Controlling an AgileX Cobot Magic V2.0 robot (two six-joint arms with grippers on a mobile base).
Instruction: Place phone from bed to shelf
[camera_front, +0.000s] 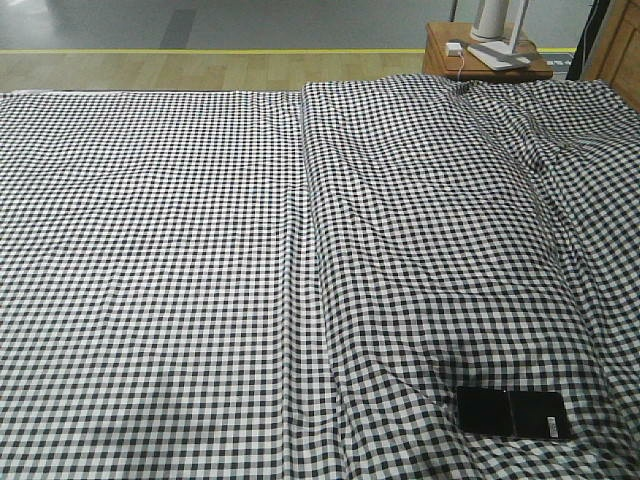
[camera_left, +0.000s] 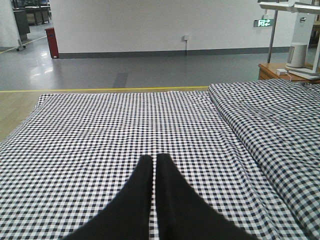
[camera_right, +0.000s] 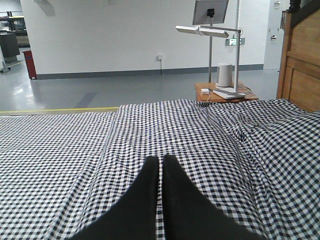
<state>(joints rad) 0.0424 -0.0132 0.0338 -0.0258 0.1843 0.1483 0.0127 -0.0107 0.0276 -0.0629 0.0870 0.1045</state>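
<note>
The phone (camera_front: 514, 413), a thin glossy black rectangle with a small white sticker at its right end, lies flat on the bed (camera_front: 200, 260) near the front right corner of the front view. The bed is covered in a black-and-white check sheet. Neither gripper appears in the front view. In the left wrist view, my left gripper (camera_left: 154, 159) hangs shut over the flat left half of the sheet, holding nothing. My right gripper (camera_right: 161, 160) is likewise shut and empty above the rumpled right half. The phone shows in neither wrist view. The shelf is out of view.
A small reddish-brown nightstand (camera_front: 480, 58) stands beyond the bed's far right corner with a white lamp base (camera_right: 226, 76) and a charger on it. A wooden headboard (camera_right: 302, 70) rises along the right side. Grey floor (camera_left: 125, 70) with a yellow line lies beyond the bed.
</note>
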